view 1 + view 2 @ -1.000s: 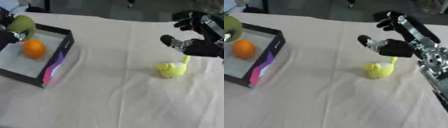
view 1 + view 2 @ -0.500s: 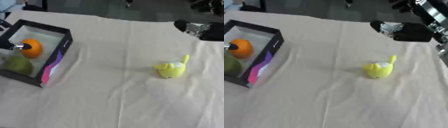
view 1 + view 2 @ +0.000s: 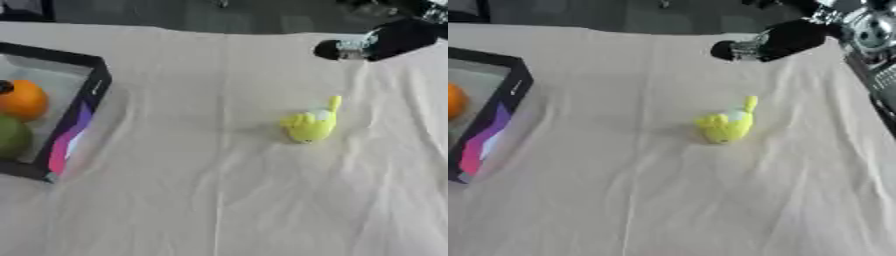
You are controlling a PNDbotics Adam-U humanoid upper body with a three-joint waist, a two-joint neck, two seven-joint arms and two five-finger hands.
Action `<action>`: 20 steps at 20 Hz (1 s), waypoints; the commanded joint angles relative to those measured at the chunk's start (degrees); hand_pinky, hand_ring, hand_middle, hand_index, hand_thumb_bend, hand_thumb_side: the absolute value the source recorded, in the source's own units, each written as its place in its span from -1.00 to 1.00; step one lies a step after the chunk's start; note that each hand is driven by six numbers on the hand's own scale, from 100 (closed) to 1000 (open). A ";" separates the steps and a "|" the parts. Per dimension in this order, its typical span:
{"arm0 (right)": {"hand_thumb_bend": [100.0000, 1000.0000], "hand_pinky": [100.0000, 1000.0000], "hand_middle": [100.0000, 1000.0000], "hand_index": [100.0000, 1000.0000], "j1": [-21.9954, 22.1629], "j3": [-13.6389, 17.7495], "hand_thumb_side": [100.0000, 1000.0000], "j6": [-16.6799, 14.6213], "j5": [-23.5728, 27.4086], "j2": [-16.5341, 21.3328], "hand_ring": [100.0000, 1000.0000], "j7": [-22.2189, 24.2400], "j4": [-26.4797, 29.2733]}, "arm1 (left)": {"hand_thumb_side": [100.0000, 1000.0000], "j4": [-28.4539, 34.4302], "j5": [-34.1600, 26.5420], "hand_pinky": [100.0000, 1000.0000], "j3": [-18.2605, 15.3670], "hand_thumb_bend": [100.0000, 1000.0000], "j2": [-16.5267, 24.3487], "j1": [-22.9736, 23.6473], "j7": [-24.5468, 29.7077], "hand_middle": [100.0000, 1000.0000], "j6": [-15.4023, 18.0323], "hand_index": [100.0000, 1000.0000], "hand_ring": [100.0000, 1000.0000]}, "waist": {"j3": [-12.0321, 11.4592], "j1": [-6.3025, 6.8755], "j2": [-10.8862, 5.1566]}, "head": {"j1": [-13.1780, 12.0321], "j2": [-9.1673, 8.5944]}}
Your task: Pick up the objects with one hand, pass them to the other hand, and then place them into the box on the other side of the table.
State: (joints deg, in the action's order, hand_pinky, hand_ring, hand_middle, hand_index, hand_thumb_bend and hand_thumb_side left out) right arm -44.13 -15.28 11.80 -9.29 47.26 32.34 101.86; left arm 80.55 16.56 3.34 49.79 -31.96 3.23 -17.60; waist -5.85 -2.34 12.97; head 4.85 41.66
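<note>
Whether its fingers are spread or curled cannot be made out as the robot's right hand hangs beyond the yellow toy, which sits alone on the cloth-covered table. An orange and a green fruit lie in the box at left. The grasp should likely come from above, fingers wrapped round the toy's body.

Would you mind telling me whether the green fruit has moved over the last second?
Yes. The green fruit was held above the box's far left corner; it now lies inside the box, on the near side of the orange.
</note>
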 commanded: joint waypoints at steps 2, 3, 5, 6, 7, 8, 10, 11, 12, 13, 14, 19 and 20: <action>0.12 0.76 0.68 0.72 -0.88 -0.71 -0.21 -1.92 0.44 5.50 0.72 8.60 1.66 | -0.36 6.90 -7.90 0.56 -1.96 0.39 0.60 0.37 -8.09 0.14 -1.98 0.21 0.26 | 0.15 -0.67 -1.95 | 1.08 -0.21; 0.12 0.76 0.68 0.72 -0.86 -1.21 -0.21 -1.80 0.56 5.85 0.72 9.68 2.13 | -0.36 8.17 -9.82 0.56 -1.89 0.38 0.23 0.64 -9.79 0.13 -2.36 0.20 0.26 | 0.16 -0.66 -1.93 | 1.21 -0.32; 0.14 0.76 0.68 0.72 -1.02 -2.48 -0.22 -1.35 0.52 6.12 0.72 11.40 2.48 | -0.34 10.18 -12.40 0.56 -1.35 0.35 -0.17 1.09 -12.15 0.12 -2.69 0.30 0.25 | 0.12 -0.51 -1.86 | 1.43 -0.50; 0.15 0.76 0.68 0.72 -1.11 -3.09 -0.23 -1.14 0.42 6.15 0.72 12.17 2.35 | -0.34 10.88 -13.35 0.57 -1.10 0.34 -0.26 1.20 -12.86 0.12 -2.78 0.30 0.25 | 0.06 -0.41 -1.80 | 1.53 -0.76; 0.16 0.76 0.67 0.72 -1.12 -3.72 -0.24 -0.93 0.32 6.11 0.71 12.86 1.95 | -0.35 11.49 -14.03 0.57 -0.95 0.33 -0.32 1.31 -13.32 0.12 -2.75 0.31 0.25 | -0.02 -0.30 -1.72 | 1.62 -1.00; 0.18 0.76 0.67 0.72 -1.11 -4.29 -0.26 -0.80 0.19 6.05 0.71 13.39 1.42 | -0.35 11.95 -14.50 0.57 -0.92 0.33 -0.34 1.41 -13.73 0.12 -2.71 0.30 0.25 | -0.10 -0.23 -1.65 | 1.66 -1.11; 0.19 0.76 0.68 0.72 -0.96 -5.51 -0.28 -0.90 -0.05 5.99 0.72 14.39 0.21 | -0.36 12.55 -15.01 0.57 -0.94 0.31 -0.31 1.59 -14.44 0.12 -2.72 0.29 0.25 | -0.21 -0.13 -1.49 | 1.68 -1.17; 0.19 0.76 0.68 0.73 -0.87 -6.18 -0.28 -1.03 -0.25 5.94 0.72 14.99 -0.52 | -0.36 12.74 -15.15 0.57 -0.93 0.31 -0.27 1.68 -14.69 0.12 -2.77 0.29 0.25 | -0.25 -0.10 -1.43 | 1.69 -1.08; 0.19 0.76 0.68 0.72 -0.82 -6.76 -0.28 -1.20 -0.55 5.80 0.72 15.53 -1.29 | -0.36 12.88 -15.26 0.57 -0.91 0.32 -0.24 1.72 -14.86 0.12 -2.84 0.28 0.26 | -0.30 -0.06 -1.38 | 1.71 -1.01; 0.19 0.75 0.67 0.72 -0.81 -7.19 -0.28 -1.37 -0.91 5.53 0.72 15.84 -2.05 | -0.36 12.99 -15.31 0.58 -0.89 0.32 -0.25 1.73 -14.95 0.13 -2.89 0.28 0.26 | -0.35 -0.02 -1.34 | 1.73 -1.00; 0.18 0.75 0.66 0.72 -0.87 -7.54 -0.29 -1.55 -1.45 5.12 0.71 15.81 -2.81 | -0.36 13.11 -15.32 0.58 -0.87 0.32 -0.27 1.72 -14.96 0.13 -2.94 0.28 0.27 | -0.42 0.03 -1.30 | 1.72 -1.04; 0.15 0.74 0.63 0.70 -1.28 -9.34 -0.27 -1.70 -6.80 1.82 0.69 12.69 -6.72 | -0.35 13.86 -15.38 0.58 -0.94 0.31 -0.58 1.74 -14.86 0.13 -2.87 0.28 0.27 | -0.81 0.32 -1.00 | 2.15 -1.44; 0.14 0.74 0.63 0.70 -1.18 -9.49 -0.27 -1.88 -7.90 1.03 0.69 12.22 -7.63 | -0.35 14.12 -15.44 0.58 -0.97 0.31 -0.63 1.79 -14.85 0.13 -2.83 0.28 0.27 | -0.90 0.38 -0.90 | 2.25 -1.47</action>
State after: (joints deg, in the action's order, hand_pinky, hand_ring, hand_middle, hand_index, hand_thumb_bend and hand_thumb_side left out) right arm -44.37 -25.01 10.02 -15.68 48.04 45.33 94.92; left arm 93.59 1.51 3.02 47.78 -29.66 -11.46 -20.52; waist -6.75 -2.54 12.98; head 6.84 40.87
